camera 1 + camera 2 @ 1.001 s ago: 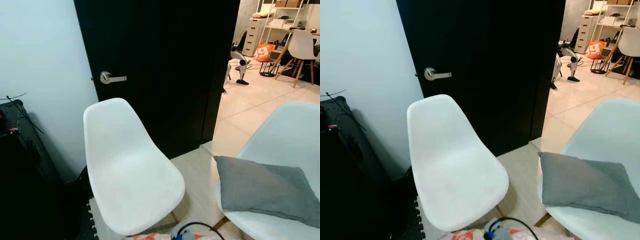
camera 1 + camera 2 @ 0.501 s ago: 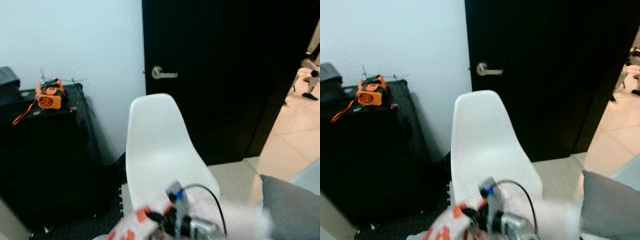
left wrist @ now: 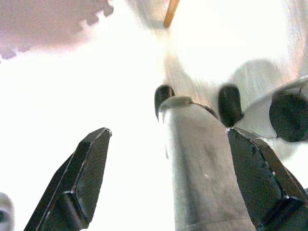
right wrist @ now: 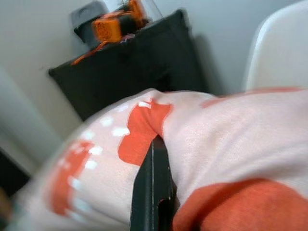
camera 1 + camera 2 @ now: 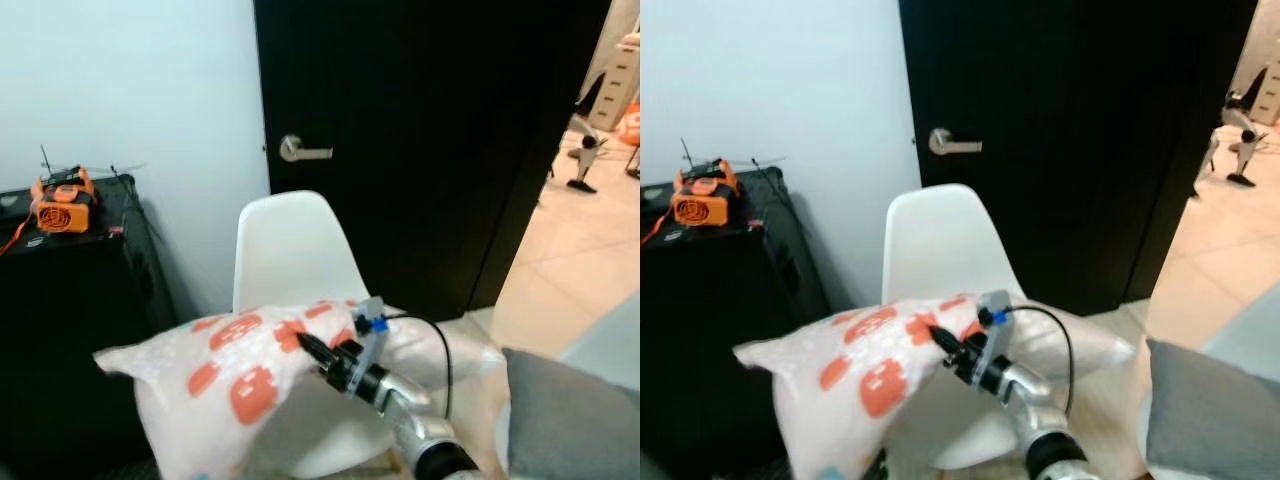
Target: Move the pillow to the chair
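A white pillow with orange patches (image 5: 230, 375) hangs in the air over the seat of the white shell chair (image 5: 290, 250), in front of the black door. My right gripper (image 5: 310, 350) is shut on the pillow's upper edge, with the silver arm reaching in from the lower right. In the right wrist view a black finger (image 4: 153, 187) is pressed into the pillow's fabric (image 4: 231, 139). My left gripper (image 3: 168, 134) hangs low with its fingers (image 3: 86, 178) spread open and nothing between them.
A black cabinet (image 5: 80, 270) carrying an orange device (image 5: 55, 205) stands left of the chair. A grey cushion (image 5: 570, 425) lies on a second white chair (image 5: 610, 340) at the right. The black door (image 5: 420, 130) with a lever handle (image 5: 300, 151) is behind.
The camera has swung left and then back a little. My right arm has risen with the pillow, which now hangs spread out over the chair seat.
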Controlling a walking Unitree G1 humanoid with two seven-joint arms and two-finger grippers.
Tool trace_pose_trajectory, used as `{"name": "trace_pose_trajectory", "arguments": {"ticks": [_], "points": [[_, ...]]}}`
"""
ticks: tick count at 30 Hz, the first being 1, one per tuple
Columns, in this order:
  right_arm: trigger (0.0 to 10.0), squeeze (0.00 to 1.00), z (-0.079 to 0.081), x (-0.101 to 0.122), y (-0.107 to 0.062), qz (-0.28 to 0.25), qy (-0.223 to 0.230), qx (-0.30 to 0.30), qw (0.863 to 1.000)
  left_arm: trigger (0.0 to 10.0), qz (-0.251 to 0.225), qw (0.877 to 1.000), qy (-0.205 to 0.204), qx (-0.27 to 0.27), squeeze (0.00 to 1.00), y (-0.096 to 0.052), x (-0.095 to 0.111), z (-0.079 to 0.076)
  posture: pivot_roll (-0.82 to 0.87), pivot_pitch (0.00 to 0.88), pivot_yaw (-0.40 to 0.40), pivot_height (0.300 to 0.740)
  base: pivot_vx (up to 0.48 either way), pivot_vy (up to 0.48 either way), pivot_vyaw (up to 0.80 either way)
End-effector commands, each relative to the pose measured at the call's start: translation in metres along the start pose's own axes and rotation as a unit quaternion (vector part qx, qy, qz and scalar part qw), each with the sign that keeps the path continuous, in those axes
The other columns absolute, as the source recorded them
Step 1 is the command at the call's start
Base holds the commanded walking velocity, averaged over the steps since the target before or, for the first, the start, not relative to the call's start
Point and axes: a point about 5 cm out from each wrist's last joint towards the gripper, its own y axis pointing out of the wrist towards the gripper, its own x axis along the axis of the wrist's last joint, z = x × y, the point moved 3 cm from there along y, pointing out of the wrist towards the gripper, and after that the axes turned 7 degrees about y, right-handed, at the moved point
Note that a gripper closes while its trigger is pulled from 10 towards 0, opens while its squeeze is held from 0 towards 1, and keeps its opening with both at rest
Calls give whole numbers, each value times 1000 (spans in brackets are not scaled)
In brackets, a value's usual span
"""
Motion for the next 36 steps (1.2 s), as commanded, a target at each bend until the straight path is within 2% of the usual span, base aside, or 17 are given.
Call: {"name": "trace_pose_trajectory", "arguments": {"ticks": [1, 12, 19, 21, 24, 25, 27, 28, 29, 30, 32, 33, 34, 36], "points": [[10000, 0, -4, 20, -2, -40, -22, -6, 999, 10000, 0, 1000, 0, -3, 0, 1, 1, -2, -68, 21, 17, 730, 480, 0, 0], [10000, 0, -16, 17, 1, -5, -37, -69, 997, 10000, -5, 1000, 0, 3, 0, 1, 3, -1, -70, 21, 21, 730, 415, 0, 0], [10000, 0, -18, 10, 2, 25, -38, -81, 996, 10000, -4, 1000, 5, 12, 0, 1, 3, 0, -72, 24, 16, 730, 0, 0, 0], [10000, 0, -23, -2, -2, 63, -60, -107, 990, 10000, -2, 1000, 4, 12, 0, 1, 2, 0, -73, 28, 13, 720, 0, 0, 0], [10000, 0, -25, -6, -4, 78, -71, -117, 988, 10000, 0, 1000, 5, 11, 0, 1, 1, -1, -73, 29, 13, 715, 0, 0, 0], [10000, 0, -28, -12, -6, 96, -83, -129, 983, 10000, 2, 1000, 6, 11, 0, 1, 0, -1, -75, 31, 13, 710, 0, 0, 0], [10000, 0, -38, -28, -15, 154, -114, -170, 967, 10000, 6, 1000, 7, 10, 0, 0, -4, -3, -76, 31, 13, 700, 0, 0, 0], [10000, 0, -38, -28, -15, 154, -114, -170, 967, 10000, 6, 1000, 7, 10, 0, 0, -4, -3, -76, 31, 13, 700, 0, 0, 0], [10000, 0, -41, -36, -20, 181, -127, -181, 958, 10000, 8, 1000, 6, 9, 0, 0, -5, -3, -75, 33, 15, 695, 0, 0, 0], [10000, 0, -41, -36, -20, 181, -127, -181, 958, 10000, 8, 1000, 6, 9, 0, 0, -5, -3, -75, 33, 15, 695, 0, 0, 0], [10000, 0, -43, -46, -26, 215, -134, -189, 949, 10000, 9, 1000, 7, 10, 0, 0, -6, -3, -75, 34, 14, 685, 0, 0, 0], [10000, 0, -44, -54, -31, 245, -148, -187, 940, 10000, 9, 1000, 7, 10, 0, 0, -6, -3, -76, 36, 14, 680, 0, 0, 0], [10000, 0, -44, -54, -31, 245, -148, -187, 940, 10000, 9, 1000, 7, 10, 0, 0, -6, -3, -76, 36, 14, 680, 0, 0, 0], [10000, 0, -45, -67, -38, 289, -155, -187, 926, 10000, 9, 1000, 8, 10, 0, 0, -7, -3, -76, 37, 13, 670, 0, 0, 0]]}}
